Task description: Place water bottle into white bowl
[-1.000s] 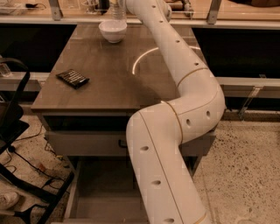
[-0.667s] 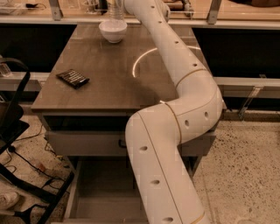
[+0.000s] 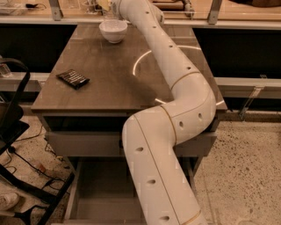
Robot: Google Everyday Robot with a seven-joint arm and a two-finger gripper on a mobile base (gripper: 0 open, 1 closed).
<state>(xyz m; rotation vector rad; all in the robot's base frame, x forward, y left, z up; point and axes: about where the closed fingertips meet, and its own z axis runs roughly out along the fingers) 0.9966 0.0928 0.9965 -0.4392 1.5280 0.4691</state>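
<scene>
The white bowl [image 3: 113, 30] stands upright near the far edge of the wooden table [image 3: 105, 88]. My white arm [image 3: 175, 88] reaches from the front right across the table to the far edge. My gripper [image 3: 110, 6] is at the top border of the view, just above and behind the bowl, mostly cut off. The water bottle is not clearly visible; it is hidden or out of view at the top edge.
A flat black packet [image 3: 73, 79] lies on the table's left side. A black chair frame [image 3: 11, 114] stands to the left, with cables on the floor [image 3: 30, 167]. A rail with shelf posts [image 3: 210, 19] runs behind the table. An open drawer [image 3: 101, 197] sits below.
</scene>
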